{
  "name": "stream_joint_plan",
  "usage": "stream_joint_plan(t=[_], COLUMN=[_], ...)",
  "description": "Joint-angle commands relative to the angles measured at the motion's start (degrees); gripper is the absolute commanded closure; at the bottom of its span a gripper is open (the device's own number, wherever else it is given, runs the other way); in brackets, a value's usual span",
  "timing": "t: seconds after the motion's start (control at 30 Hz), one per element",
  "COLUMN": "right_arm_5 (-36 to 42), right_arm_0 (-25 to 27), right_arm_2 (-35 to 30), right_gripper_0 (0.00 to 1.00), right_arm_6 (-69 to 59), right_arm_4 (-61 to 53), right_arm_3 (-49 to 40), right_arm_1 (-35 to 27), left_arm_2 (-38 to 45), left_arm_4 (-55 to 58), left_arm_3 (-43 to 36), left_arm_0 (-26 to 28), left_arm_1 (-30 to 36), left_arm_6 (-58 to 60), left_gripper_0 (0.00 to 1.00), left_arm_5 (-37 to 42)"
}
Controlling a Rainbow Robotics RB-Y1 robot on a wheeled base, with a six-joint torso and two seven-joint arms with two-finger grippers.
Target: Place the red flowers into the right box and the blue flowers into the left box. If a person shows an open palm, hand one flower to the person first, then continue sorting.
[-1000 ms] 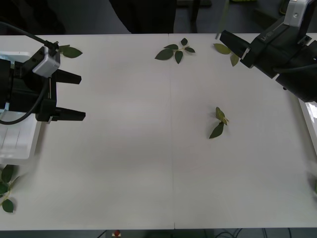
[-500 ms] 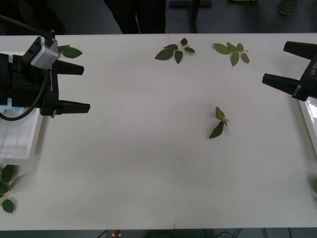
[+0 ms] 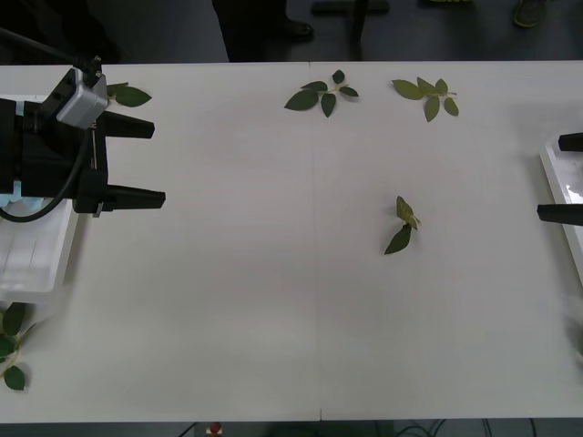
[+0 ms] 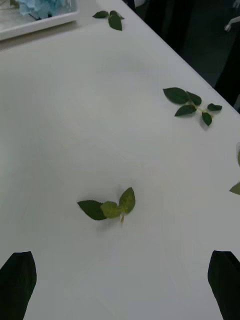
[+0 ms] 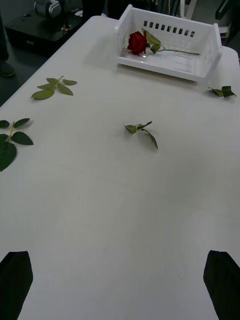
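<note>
Front view: left hand hangs empty, fingers apart, beside the left box; right hand likewise spread at the right box.
Right wrist view: blue flowers boxed; counter carries leaf sprigs.
Left wrist view: red flowers boxed, so sorting looks finished.

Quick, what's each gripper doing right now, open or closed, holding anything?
Left gripper: open, holding nothing, beside the left box.
Right gripper: open, holding nothing, at the right box.
</note>
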Motion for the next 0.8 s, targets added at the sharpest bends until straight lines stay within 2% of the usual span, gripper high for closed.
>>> stream_joint_plan(t=[0.03, 0.33, 0.53, 0.8], right_arm_5=[3.1, 5.2, 5.3, 5.3], right_arm_0=[0.1, 0.0, 0.0, 0.0], right_arm_2=[-1.0, -1.0, -0.7, -0.8], right_gripper_0=[0.00, 0.00, 0.00, 0.00], right_arm_6=[4.5, 4.5, 4.5, 4.5], right_arm_4=[-0.5, -3.4, -6.3, -9.1], right_arm_3=[1.1, 9.9, 13.2, 14.6], right_arm_1=[-3.8, -9.2, -12.3, -13.2], left_arm_2=[0.5, 0.5, 0.5, 0.5], left_arm_4=[0.1, 0.4, 0.7, 1.1], left_arm_3=[-1.5, -1.5, -1.5, -1.5], left_arm_0=[-2.2, -2.1, -2.1, -2.1], left_arm_1=[0.4, 0.4, 0.4, 0.4], left_arm_6=[-2.9, -2.5, -2.1, -2.0], left_gripper_0=[0.00, 0.00, 0.00, 0.00], left_arm_5=[0.3, 0.8, 1.7, 2.1])
